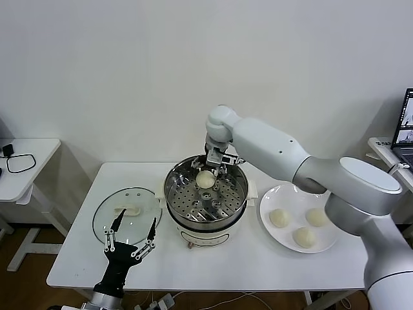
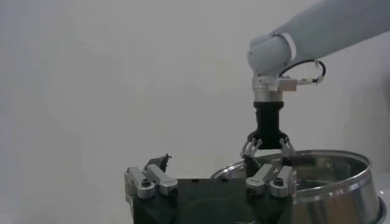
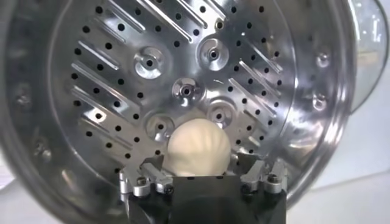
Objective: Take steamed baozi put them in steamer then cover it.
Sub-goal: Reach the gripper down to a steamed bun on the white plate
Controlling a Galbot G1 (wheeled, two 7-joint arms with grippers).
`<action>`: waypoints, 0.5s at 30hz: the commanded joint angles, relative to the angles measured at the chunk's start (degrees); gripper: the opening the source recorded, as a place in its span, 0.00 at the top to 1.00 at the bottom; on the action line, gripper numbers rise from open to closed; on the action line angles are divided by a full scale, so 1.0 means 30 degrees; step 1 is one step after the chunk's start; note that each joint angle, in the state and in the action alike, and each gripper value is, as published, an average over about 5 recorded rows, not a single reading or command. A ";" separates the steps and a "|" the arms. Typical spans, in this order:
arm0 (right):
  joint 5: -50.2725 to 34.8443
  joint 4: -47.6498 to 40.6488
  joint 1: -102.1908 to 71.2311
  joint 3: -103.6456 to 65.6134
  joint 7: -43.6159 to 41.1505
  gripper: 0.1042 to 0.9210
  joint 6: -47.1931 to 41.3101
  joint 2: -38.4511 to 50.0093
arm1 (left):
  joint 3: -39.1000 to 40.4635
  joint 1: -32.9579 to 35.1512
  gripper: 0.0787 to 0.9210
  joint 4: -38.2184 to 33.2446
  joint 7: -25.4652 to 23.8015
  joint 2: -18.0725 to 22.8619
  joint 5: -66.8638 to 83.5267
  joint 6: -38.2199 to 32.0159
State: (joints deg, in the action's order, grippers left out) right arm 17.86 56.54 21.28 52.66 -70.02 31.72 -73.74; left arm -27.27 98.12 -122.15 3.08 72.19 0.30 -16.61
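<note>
— When the right gripper [image 1: 214, 165] hung over the far side of the steamer [image 1: 206, 223], what did its fingers hold?

— Nothing; in the right wrist view the fingers [image 3: 141, 181] stood spread to either side of one steamed baozi [image 3: 198, 148], which sat on the perforated tray [image 3: 109, 73] between them; no pad could be seen pressing it. In the head view that bun [image 1: 205, 179] lay near the back rim of the pot, just below the frame's centre.

— And the other buns?

— Three [image 1: 279, 217] lay on the white plate [image 1: 277, 242] at centre right of the head view, just beside the steamer; they sat apart from one another, arranged as a loose triangle.

— Where was the cover?

— The cover [image 1: 106, 216] lay flat on the white table [image 1: 271, 265], left of the steamer and near it, with its cream handle [image 1: 127, 210] at the middle of the glass.

— What of the left arm?

— The left gripper [image 1: 132, 237] sat at the lower left of the head view, over the near edge of the cover, its fingers wide and holding nothing; from the left wrist view its fingers [image 2: 149, 181] showed at the bottom of the frame, with the steamer's rim [image 2: 341, 182] at lower right and the right gripper [image 2: 268, 145] hanging above it.
</note>
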 commanded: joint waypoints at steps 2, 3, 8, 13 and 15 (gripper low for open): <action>-0.7964 0.2666 0.3113 0.1641 -0.1589 0.12 -0.6416 0.4170 | 0.0086 -0.0047 0.12 -0.0004 -0.0011 -0.0023 -0.0014 0.0029; -0.9001 0.2817 0.3753 0.2199 -0.1726 0.12 -0.7629 0.4928 | 0.0128 -0.0068 0.12 -0.0009 -0.0015 -0.0027 -0.0022 0.0043; -1.1764 0.2499 0.5396 0.4728 -0.2170 0.12 -1.1032 0.8053 | 0.0332 -0.0137 0.12 -0.0024 -0.0025 -0.0039 -0.0066 0.0060; -1.2955 0.2637 0.4041 0.6518 -0.0863 0.12 -1.2079 1.0730 | 0.0453 -0.0191 0.12 -0.0051 -0.0025 -0.0037 -0.0089 0.0061; -1.3034 0.2675 0.3056 0.6862 -0.0141 0.12 -1.2229 1.1336 | 0.0479 -0.0209 0.12 -0.0075 -0.0024 -0.0033 -0.0103 0.0093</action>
State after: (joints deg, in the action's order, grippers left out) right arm -10.63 62.69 29.88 66.30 -71.91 4.56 -50.80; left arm -25.91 97.50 -122.41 3.07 72.11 0.06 -16.39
